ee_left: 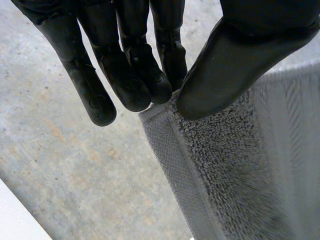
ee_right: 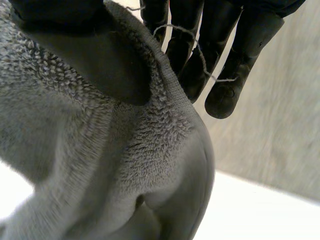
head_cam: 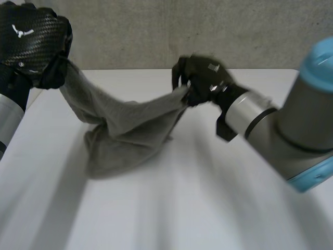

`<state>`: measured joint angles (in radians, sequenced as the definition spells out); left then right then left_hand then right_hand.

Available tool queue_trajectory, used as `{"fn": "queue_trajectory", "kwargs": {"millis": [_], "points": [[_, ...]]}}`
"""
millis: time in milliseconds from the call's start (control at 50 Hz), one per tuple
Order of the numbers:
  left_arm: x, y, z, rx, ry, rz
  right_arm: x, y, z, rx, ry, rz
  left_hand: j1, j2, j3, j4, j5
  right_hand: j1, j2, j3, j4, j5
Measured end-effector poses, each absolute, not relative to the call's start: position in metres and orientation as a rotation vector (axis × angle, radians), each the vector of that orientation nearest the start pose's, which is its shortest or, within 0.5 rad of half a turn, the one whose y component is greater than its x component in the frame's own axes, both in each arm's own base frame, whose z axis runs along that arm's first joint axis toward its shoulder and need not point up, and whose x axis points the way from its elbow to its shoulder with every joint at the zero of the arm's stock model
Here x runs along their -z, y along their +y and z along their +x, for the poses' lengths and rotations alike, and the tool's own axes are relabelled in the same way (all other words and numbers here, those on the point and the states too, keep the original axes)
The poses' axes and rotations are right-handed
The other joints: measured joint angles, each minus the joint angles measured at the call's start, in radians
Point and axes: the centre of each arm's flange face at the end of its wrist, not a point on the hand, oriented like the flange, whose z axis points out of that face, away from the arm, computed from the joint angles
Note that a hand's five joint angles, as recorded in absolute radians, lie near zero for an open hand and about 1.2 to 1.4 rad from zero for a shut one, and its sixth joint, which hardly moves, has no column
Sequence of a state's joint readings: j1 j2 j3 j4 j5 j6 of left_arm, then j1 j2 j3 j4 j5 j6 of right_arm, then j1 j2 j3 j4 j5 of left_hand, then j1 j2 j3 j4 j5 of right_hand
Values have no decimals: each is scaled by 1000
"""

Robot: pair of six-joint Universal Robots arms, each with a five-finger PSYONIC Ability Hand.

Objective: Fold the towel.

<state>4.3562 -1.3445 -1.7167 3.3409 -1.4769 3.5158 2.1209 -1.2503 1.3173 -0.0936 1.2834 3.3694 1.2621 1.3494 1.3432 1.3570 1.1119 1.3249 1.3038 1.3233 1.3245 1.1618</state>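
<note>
Left hand [head_cam: 32,44] pinches one corner of the grey terry towel [head_cam: 127,130] between thumb and fingers; right hand [head_cam: 204,79] pinches the opposite hem. Soft, light, limp: its middle sags onto the desk [head_cam: 218,208]. Hemmed corners likely give surest hold.

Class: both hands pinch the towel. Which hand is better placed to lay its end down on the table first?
Probably the right hand: it holds its end of the towel over the table, while the left hand is higher, out by the table's corner.
</note>
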Motion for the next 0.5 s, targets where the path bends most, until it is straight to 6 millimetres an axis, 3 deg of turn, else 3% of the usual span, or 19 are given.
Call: {"fn": "queue_trajectory", "kwargs": {"millis": [100,200,280,320,500], "points": [[-360,-202,-225,2581,1816,764,-323,-227,318,1651,1723,-727,0,0,0,0,0,0,0,8,0,0],[-360,-197,-227,2576,1948,789,-328,-200,307,1579,1852,-1102,0,0,0,0,6,0,0,13,0,0],[-348,-199,-229,2516,2091,842,-312,-188,301,1452,1960,-1396,0,0,0,0,9,0,0,14,0,0],[-331,-207,-229,2438,2201,857,-297,-186,301,1382,2015,-1507,-1,0,0,0,10,0,0,14,0,0],[-263,-251,-224,2119,2531,800,-245,-192,321,1295,2105,-1673,-1,0,0,0,10,0,0,14,0,0]]}}
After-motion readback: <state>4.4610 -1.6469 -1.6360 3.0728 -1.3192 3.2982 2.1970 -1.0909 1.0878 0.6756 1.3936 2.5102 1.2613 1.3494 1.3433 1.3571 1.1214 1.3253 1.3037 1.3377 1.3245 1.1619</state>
